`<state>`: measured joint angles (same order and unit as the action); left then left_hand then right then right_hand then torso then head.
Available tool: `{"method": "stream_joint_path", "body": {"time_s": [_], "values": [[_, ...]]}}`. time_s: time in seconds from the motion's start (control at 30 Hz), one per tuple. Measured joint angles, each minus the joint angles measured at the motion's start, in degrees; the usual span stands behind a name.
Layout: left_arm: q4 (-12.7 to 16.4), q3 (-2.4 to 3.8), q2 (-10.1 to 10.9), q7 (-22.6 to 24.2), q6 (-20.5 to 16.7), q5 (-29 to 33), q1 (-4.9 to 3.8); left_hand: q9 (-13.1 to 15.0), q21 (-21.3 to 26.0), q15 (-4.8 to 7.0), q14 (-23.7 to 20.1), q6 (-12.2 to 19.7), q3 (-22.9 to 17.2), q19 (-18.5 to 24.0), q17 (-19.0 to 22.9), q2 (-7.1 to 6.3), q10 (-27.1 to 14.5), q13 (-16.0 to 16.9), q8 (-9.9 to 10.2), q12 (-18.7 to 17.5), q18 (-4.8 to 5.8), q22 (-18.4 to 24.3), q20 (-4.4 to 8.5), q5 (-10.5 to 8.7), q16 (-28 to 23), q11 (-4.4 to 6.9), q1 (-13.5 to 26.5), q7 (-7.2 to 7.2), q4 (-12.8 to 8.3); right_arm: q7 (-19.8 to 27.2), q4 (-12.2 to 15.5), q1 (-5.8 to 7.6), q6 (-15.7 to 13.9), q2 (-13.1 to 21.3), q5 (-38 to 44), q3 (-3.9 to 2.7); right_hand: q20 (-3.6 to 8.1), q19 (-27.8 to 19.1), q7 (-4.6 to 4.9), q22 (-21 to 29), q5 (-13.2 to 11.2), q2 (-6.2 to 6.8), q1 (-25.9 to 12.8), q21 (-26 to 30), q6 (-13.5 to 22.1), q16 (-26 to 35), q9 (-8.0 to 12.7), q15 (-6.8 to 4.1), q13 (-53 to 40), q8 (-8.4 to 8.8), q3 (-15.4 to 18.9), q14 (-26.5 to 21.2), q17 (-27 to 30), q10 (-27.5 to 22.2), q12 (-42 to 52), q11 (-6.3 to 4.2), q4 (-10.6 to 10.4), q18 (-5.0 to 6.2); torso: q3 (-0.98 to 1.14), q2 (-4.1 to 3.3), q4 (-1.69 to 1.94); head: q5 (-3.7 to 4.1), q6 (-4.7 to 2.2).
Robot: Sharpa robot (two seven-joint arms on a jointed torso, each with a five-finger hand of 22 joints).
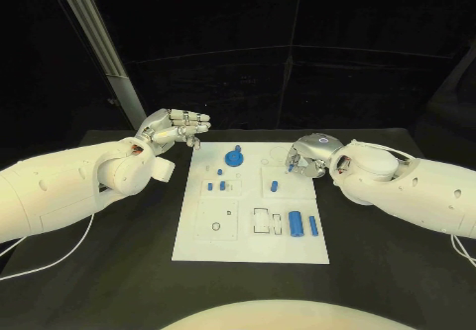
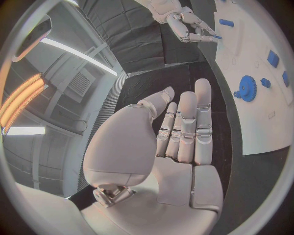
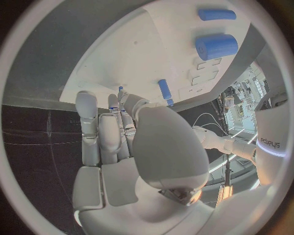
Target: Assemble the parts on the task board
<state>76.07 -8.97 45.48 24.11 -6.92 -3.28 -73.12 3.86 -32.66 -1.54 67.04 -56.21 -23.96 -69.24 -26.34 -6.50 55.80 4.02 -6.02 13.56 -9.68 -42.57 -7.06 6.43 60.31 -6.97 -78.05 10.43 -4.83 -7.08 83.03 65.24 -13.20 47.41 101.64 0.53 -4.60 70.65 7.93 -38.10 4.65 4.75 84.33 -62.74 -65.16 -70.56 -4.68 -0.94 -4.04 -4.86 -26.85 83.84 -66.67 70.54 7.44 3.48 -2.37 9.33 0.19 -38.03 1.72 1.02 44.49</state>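
Note:
The white task board [image 1: 248,244] lies in the middle of the table. A blue gear [image 1: 234,158] [image 2: 247,88] sits near its far edge, small blue pegs [image 1: 217,185] lie left of centre, and one more peg [image 1: 275,185] [image 3: 164,89] lies right of centre. A thick blue cylinder [image 1: 296,223] [image 3: 216,46] and a thinner one [image 1: 314,225] [image 3: 216,14] lie at the right. My right hand [image 1: 311,154] [image 3: 132,147] [image 2: 185,25] hovers over the board's far right corner, pinching a small blue part [image 1: 289,166] [image 3: 120,89] at its fingertips. My left hand [image 1: 177,128] [image 2: 168,147] is raised beyond the board's far left corner, holding nothing.
The black table [image 1: 129,261] runs around the board on all sides. Several empty recesses [image 1: 262,220] mark the board's near half. A slanted metal bar [image 1: 99,41] stands at the back left.

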Motion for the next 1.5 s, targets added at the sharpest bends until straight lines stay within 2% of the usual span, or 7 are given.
{"method": "stream_joint_path", "body": {"time_s": [0.33, 0.47, 0.63, 0.8, 1.0, 1.33, 1.5], "values": [[0.0, 0.0, 0.1, 0.0, 0.0, 0.0, 0.0, 0.0, 0.0, 0.0, 0.0, 0.0, 0.1, 0.1, 0.0, 0.0, 0.0, 0.0, 0.0, 0.0, 0.0, 0.0, 0.11, 0.0, 0.0, 0.0, 0.0, 0.0, -0.1, -0.4, 8.8, 0.11, -1.3, 2.6, -3.2, -0.27, 0.0, 0.0, 0.0, -0.1, 0.0, 0.01, 0.0, 0.0, 0.0, 0.0, 0.0, 0.0, 0.0, 0.22, 0.0, 0.0, -0.1, 0.0, -0.2, 0.0, 0.0, 0.0, -0.01, 0.0, 0.03, -0.07, 0.04], [0.0, 0.0, -0.1, -0.1, 0.0, 0.0, 0.0, 0.0, 0.0, 0.0, 0.0, 0.0, 0.2, 0.2, 0.1, 0.0, 0.0, 0.0, 0.0, 0.0, 0.0, 0.0, 0.2, 0.0, 0.0, 0.0, 0.0, 0.0, -0.2, -0.4, 11.5, 0.11, -1.8, 1.8, -4.0, -0.31, 0.0, 0.0, -0.01, -0.1, 0.0, 0.0, 0.0, 0.0, 0.0, 0.0, 0.0, 0.0, 0.0, 0.26, 0.0, 0.0, -0.1, 0.0, -0.2, 0.0, 0.0, 0.0, -0.01, -0.03, 0.1, -0.27, 0.16], [0.0, 0.0, -0.2, -0.1, 0.0, 0.0, 0.0, 0.0, 0.0, 0.0, 0.0, 0.0, 0.2, 0.2, 0.1, 0.0, 0.0, 0.0, 0.0, 0.0, 0.0, 0.0, 0.2, 0.0, 0.0, 0.0, 0.0, 0.0, -0.2, -0.4, 13.5, 0.11, -2.2, -0.8, -4.5, -0.34, 0.0, 0.0, -0.02, -0.1, 0.0, -0.03, -0.6, 0.0, 0.0, 0.0, 0.0, 0.0, 0.0, 0.28, -0.4, 0.0, -0.1, 0.0, -0.2, 0.0, 0.1, 0.01, -0.02, -0.07, 0.14, -1.06, 0.42], [0.0, 0.0, -0.4, -0.1, 0.0, 0.0, -0.01, 0.0, 0.0, -0.01, 0.0, 0.0, 0.2, 0.2, 0.0, 0.0, 0.0, 0.0, 0.0, 0.0, 0.0, 0.0, 0.2, 0.0, 0.0, 0.0, 0.0, 0.0, -0.2, -0.1, 13.4, 0.11, -2.1, -3.8, -4.6, -0.3, 0.0, 0.0, -0.02, -0.1, 0.0, -0.03, -0.6, -0.2, 0.1, 0.0, 0.1, 0.0, 0.0, 0.44, -0.4, 0.0, -0.1, 0.0, -0.2, 0.0, 0.1, 0.01, -0.07, -0.08, 0.14, -1.85, 0.74], [0.1, 0.0, -0.7, -0.1, 0.0, 0.0, -0.01, 0.0, 0.0, -0.01, 0.0, 0.0, 0.2, 0.2, 0.0, 0.0, 0.0, 0.0, 0.0, 0.0, 0.01, 0.0, 0.2, 0.0, 0.0, 0.0, 0.0, 0.0, -0.2, 0.3, 11.4, -0.12, -1.8, -7.4, -4.4, -0.25, 0.0, 0.0, -0.06, -0.1, -0.1, -0.03, -0.6, -0.2, 0.1, 0.0, 0.1, 0.0, 0.0, 0.45, -0.5, 0.0, -0.1, -0.2, -0.5, 0.22, 0.2, 0.01, -0.12, -0.12, 0.14, -2.81, 1.08], [0.2, 0.0, -1.0, -0.1, 0.0, 0.0, -0.02, 0.0, 0.0, -0.01, 0.0, 0.0, 0.2, 0.2, 0.0, 0.03, 0.0, 0.0, 0.0, 0.0, 0.0, 0.0, 0.2, 0.0, 0.0, 0.0, 0.0, 0.0, -0.2, 0.9, 7.8, -2.59, -0.1, -11.7, -3.5, 0.0, 0.0, 0.0, -0.1, -0.1, -0.1, -0.02, -0.6, -0.2, 0.1, 0.0, 0.1, 0.0, 0.0, 0.67, -0.6, 0.0, -0.1, -0.2, -0.5, 0.22, 0.3, 0.0, -0.08, -0.13, 0.13, -3.86, 1.63], [0.2, 0.0, -1.1, -0.1, 0.0, 0.1, -0.02, 0.0, 0.0, -0.21, -0.2, 0.0, 0.2, 0.2, 0.1, 0.03, 0.0, 0.0, 0.0, 0.0, 0.02, 0.0, 0.2, 0.0, 0.0, 0.0, 0.0, 0.0, -0.2, 1.0, 6.9, -3.49, 1.0, -12.5, -2.7, 0.11, 0.0, 0.0, -0.1, 0.0, -0.1, -0.02, -0.6, -0.2, 0.2, 0.0, 0.1, 0.0, 0.0, 0.75, -0.6, 0.0, -0.1, -0.2, -0.5, 0.22, 0.3, 0.01, -0.04, -0.13, 0.1, -4.25, 2.06]]}}
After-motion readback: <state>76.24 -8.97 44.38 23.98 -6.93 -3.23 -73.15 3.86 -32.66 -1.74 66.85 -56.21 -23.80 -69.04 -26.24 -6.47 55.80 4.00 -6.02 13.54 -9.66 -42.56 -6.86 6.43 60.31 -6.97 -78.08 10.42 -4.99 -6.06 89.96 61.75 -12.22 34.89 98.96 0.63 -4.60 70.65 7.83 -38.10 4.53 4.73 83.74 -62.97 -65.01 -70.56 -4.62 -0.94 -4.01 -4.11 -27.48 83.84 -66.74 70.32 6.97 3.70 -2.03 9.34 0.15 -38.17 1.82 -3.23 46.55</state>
